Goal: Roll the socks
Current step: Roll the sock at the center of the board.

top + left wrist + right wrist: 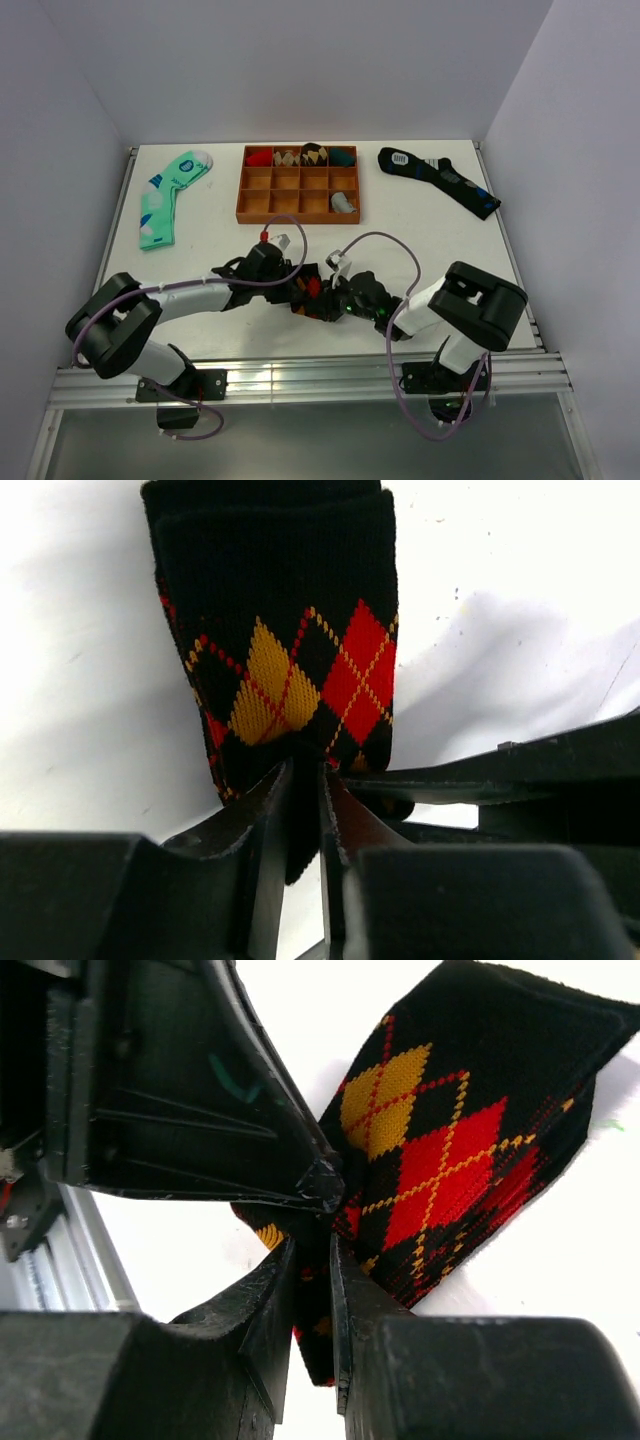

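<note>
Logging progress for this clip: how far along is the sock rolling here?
Done: some rolled socks sit in the back row of the tray. In hand: both the left tool and right tool pinch the argyle sock, which looks folded flat, not yet a roll. Left: finishing it; the green sock and navy sock lie flat.

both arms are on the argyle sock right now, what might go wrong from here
First, the left end effector and right end effector pinch the argyle sock at almost the same spot, with their tips nearly touching, so they may collide. Second, each holds only a thin bunch of fabric, so the sock may slip free and the fold could spring open.
</note>
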`<state>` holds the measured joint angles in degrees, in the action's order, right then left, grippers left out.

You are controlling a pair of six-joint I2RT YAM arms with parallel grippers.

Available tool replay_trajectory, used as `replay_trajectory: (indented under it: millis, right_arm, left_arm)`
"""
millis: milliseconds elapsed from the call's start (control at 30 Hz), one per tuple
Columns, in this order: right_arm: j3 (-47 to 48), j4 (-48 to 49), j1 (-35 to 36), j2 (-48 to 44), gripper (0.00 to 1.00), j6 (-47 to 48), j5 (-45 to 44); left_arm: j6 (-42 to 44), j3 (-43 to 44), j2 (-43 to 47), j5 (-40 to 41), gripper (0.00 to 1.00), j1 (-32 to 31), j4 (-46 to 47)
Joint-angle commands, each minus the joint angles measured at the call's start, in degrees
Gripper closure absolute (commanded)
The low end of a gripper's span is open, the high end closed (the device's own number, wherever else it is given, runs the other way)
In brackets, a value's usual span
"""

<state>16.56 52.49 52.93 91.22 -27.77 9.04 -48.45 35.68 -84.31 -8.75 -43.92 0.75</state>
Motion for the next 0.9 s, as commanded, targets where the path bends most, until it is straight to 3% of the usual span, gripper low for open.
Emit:
replay_trajectory:
  millis: [0,333,867]
  right_arm:
    - [-0.5,-11.0,-1.7,3.1,0.76,-0.5,4.3]
    - [6.6,-24.2,-3.8,4.6,0.78,-2.3,11.3]
    - [20.0,-48.3,-8.5,6.8,0.78,1.8,21.3]
  left_arm:
    - [-0.6,-3.9,1.8,6.9,0.75,0.2,-6.3]
    - [-0.9,-9.7,11.7,8.6,0.68,-0.5,3.9]
    - [2.7,-22.1,27.3,21.8,0.62,-5.7,21.7]
